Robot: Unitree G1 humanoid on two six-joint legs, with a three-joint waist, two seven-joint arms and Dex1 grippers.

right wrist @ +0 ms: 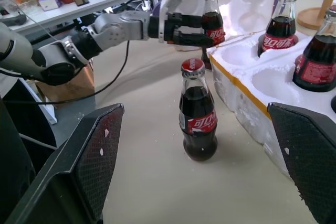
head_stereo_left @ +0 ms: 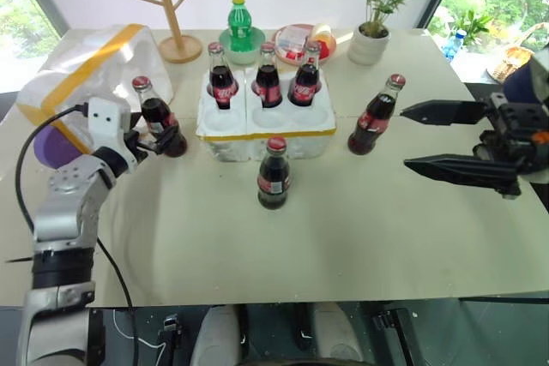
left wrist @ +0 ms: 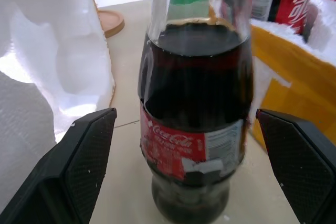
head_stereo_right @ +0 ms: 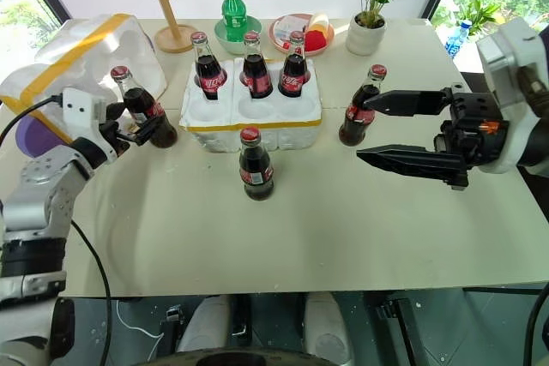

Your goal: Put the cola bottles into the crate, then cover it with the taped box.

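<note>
You are partway through loading: three cola bottles stand in the back wells of the crate, and its three front wells are empty. Three more bottles stand loose on the bench: one at the crate's left, one in front of it, one to its right.

Your left gripper has its jaws released and spread, and the left bottle stands between them, upright, with a gap on each side in the left wrist view. The step in hand looks like picking this bottle; next you would close on its labelled belly, lift it clear of the crate's rim, and lower it into a front well.

Your right gripper hangs with jaws wide apart, pointing across toward the front bottle, holding nothing. The taped box lies behind your left arm, not yet needed
</note>
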